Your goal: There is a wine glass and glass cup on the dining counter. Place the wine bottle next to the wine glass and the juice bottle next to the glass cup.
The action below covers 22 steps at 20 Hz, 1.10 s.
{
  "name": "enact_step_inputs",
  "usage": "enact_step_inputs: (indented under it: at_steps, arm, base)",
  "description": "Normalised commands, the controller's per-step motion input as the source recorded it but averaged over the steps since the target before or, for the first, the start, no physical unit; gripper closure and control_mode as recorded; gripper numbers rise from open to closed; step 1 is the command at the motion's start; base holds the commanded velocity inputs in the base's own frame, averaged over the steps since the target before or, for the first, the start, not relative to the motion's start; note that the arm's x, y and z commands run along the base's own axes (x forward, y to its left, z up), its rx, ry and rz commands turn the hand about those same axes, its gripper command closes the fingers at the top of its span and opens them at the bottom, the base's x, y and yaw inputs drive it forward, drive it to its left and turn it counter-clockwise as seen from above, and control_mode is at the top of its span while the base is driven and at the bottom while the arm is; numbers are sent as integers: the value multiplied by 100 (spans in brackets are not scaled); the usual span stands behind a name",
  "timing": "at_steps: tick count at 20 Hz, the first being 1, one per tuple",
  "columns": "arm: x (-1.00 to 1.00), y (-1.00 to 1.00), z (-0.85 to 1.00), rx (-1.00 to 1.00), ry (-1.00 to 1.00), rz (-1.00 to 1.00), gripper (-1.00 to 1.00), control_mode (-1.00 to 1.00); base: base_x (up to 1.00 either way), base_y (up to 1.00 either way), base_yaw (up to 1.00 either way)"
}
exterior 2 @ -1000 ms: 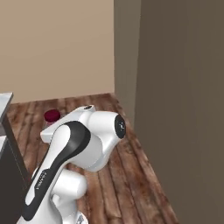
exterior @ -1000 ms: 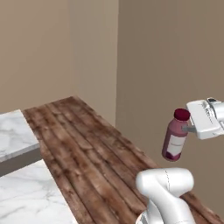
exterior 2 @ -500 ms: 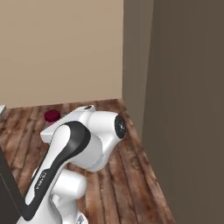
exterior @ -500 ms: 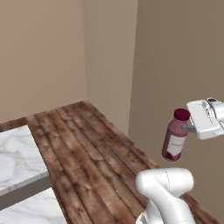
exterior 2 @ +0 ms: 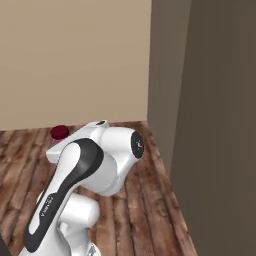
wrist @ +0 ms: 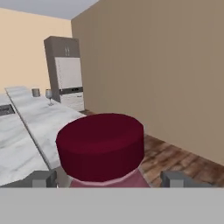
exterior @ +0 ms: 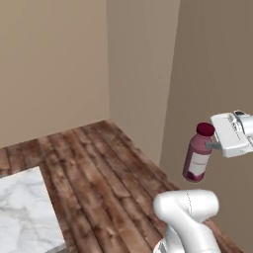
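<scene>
The juice bottle, stout and red-purple with a round red cap and pale label, hangs upright in the air above the wood floor. My gripper is shut on its neck from the right. In the hand view its cap sits between my fingertips. Far off, the dining counter stretches away as a long marble slab. At its far end stand the wine glass and, left of it, the glass cup. The bottle's red cap peeks out behind my arm. The wine bottle is out of view.
A marble counter corner lies at the lower left over the wood floor. Beige walls meet in a corner ahead, and a brown wall stands close on the right. A tall grey cabinet rises behind the counter's far end.
The whole picture has shifted, so the base has turned: the marble counter slides left and down and the wall corner slides right. The bottle stays gripped in the same place.
</scene>
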Motion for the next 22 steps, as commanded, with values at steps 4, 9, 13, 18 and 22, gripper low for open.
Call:
enact_step_inputs:
  at_steps: [4, 9, 13, 18, 22]
  arm:
    - [0, 0, 0, 0, 0, 0, 100, 100]
    - [0, 0, 0, 0, 0, 0, 100, 100]
    - [0, 0, 0, 0, 0, 0, 100, 100]
    - [0, 0, 0, 0, 0, 0, 100, 100]
    - [0, 0, 0, 0, 0, 0, 100, 100]
  base:
    - [80, -8, 13]
    - [80, -9, 13]
    - [79, -9, 15]
    - [76, -9, 17]
    - [72, -9, 22]
